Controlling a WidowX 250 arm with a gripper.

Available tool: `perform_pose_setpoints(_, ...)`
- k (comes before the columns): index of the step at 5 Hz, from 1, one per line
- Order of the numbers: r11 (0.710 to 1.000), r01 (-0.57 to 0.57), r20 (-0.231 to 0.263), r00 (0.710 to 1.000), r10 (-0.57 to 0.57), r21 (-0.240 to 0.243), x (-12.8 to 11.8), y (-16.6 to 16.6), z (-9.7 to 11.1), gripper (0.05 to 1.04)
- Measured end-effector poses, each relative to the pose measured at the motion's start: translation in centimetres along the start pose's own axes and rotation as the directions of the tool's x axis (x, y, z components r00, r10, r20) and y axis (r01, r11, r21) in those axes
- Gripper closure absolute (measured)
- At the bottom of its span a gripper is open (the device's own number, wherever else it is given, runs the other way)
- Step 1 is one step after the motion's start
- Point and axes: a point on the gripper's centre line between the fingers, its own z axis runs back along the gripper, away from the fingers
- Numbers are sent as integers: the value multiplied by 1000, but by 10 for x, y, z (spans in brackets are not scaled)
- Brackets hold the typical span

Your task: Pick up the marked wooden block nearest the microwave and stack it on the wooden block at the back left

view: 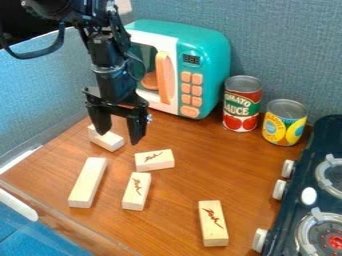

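One black robot arm (112, 62) from upper left, lower section near-vertical, jaws parted and downturned near rearmost pale block (109, 140). Four more blocks (87, 182) on worktop (180, 192).

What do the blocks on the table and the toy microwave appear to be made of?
The blocks look like bare, smooth wood: pale tan, with dark markings on some faces. The toy microwave seems to be glossy moulded plastic, judging by its rounded teal shell and peach buttons, though painted metal can't be ruled out.
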Motion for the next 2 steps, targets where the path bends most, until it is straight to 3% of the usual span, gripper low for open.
perform_pose_setpoints(1,1000,3,-26,1000,-3,-3,-2,0,-9,83)
perform_pose_setpoints(2,998,45,0,999,-45,36,3,7,-16,83)
